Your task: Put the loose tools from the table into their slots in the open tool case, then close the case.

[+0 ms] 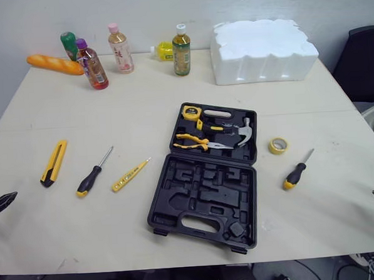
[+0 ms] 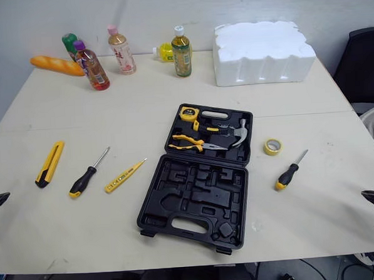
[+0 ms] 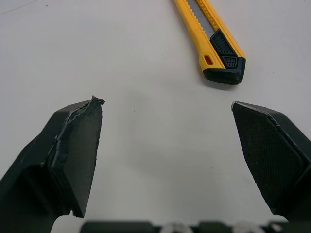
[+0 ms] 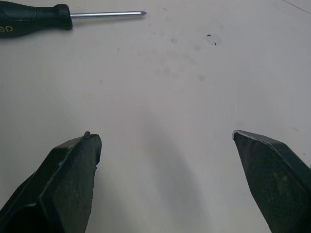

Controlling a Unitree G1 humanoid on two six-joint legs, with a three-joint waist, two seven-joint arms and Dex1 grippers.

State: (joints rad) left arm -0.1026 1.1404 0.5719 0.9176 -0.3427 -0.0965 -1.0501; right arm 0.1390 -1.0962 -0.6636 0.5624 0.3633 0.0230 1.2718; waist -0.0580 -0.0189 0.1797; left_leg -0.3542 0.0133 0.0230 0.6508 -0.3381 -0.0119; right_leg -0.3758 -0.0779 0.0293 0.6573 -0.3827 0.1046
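1. The black tool case (image 1: 205, 189) lay open at the middle of the table (image 1: 141, 105), its handle edge nearest us.
2. The case's far half held a yellow tape measure (image 1: 190, 111), yellow-handled pliers (image 1: 196, 141) and a hammer (image 1: 242, 132), each in its slot. The moulded slots of the near half were empty.
3. Left of the case, just beside its near half, a yellow tester pen (image 1: 130, 175) lay loose at a slant.
4. Further left of the case lay a black-and-yellow screwdriver (image 1: 94, 172), and beyond it a yellow utility knife (image 1: 54, 162), well apart from the case.
5. Right of the case, near its far half, a roll of yellow tape (image 1: 277, 146) lay flat. A second screwdriver (image 1: 298, 170) lay a little further right and nearer to us.
6. The left gripper (image 3: 166, 103) hovered over bare table far left of the case, its fingers spread wide and holding nothing. The knife's black end lay just ahead of the fingertips.
7. The right gripper (image 4: 164, 135) hovered far right of the case, fingers likewise wide apart and empty, with the second screwdriver lying ahead of it.
8. Behind the case, along the table's far edge, we saw a white foam block (image 1: 262, 50), several drink bottles (image 1: 182, 50) and a bread loaf (image 1: 53, 63).
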